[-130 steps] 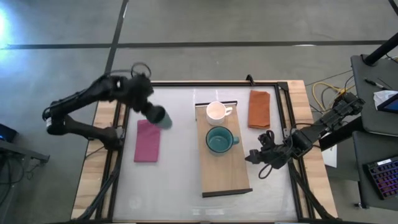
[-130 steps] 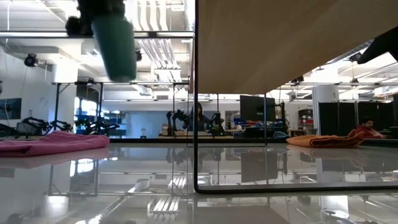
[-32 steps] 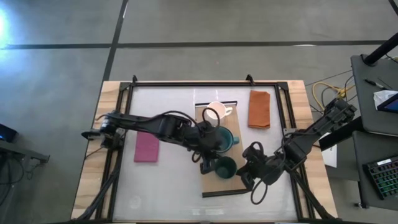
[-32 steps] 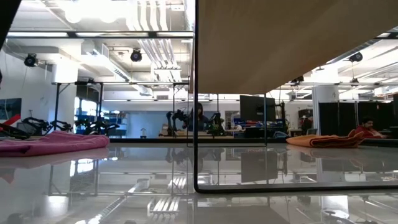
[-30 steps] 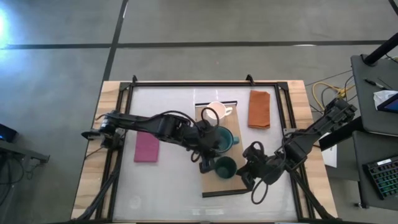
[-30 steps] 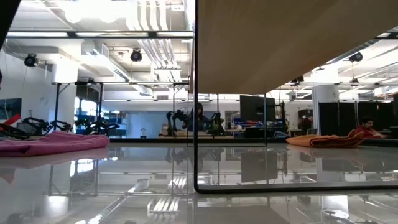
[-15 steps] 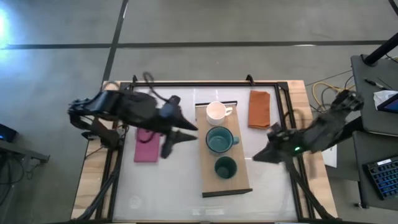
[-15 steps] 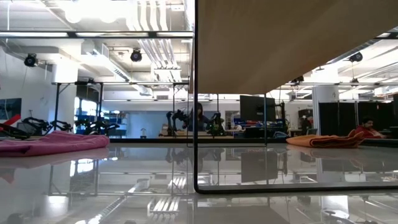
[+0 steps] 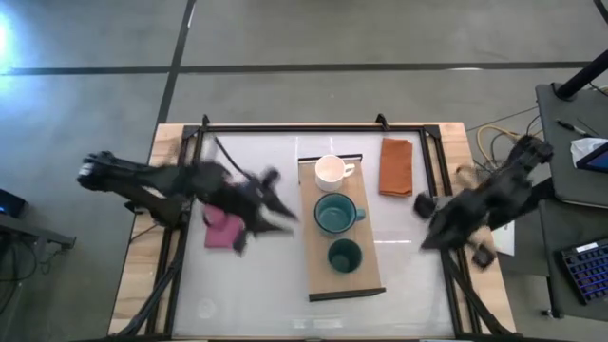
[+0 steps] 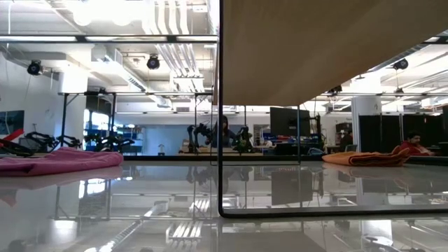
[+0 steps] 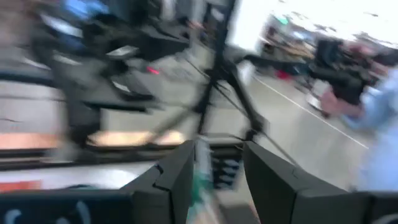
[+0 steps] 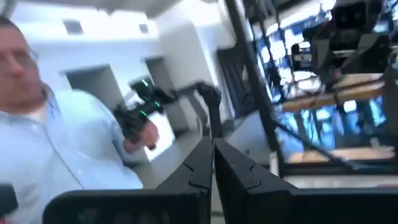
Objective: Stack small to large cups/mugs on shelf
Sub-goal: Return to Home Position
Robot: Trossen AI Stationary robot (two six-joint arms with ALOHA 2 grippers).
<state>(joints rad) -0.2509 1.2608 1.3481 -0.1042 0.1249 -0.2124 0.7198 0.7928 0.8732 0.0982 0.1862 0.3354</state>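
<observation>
From above, my left gripper [image 9: 271, 207] hangs blurred over the table [image 9: 266, 285], between the magenta cloth [image 9: 220, 236] and the shelf [image 9: 366, 275], just off the shelf's left edge and clear of everything on it. The shelf carries three in a row along its length: the white mug [image 9: 329, 171] at the far end, the teal mug [image 9: 333, 214] in the middle and the dark green tumbler [image 9: 344, 255] nearest the front, all upright with mouths up. My right gripper [image 9: 435, 231], also blurred, is off the shelf's right side by the table's frame, nearer the front than the orange cloth [image 9: 396, 167] and well apart from the mugs. At table level neither of my grippers shows, only the shelf's pale underside with the two cloths lying to either side. Through my left wrist, my fingers [image 11: 171, 180] stand apart with nothing between them. Through my right wrist, my fingers [image 12: 233, 177] are pressed together on nothing, and a person in a light blue shirt [image 12: 68, 168] stands beyond.
</observation>
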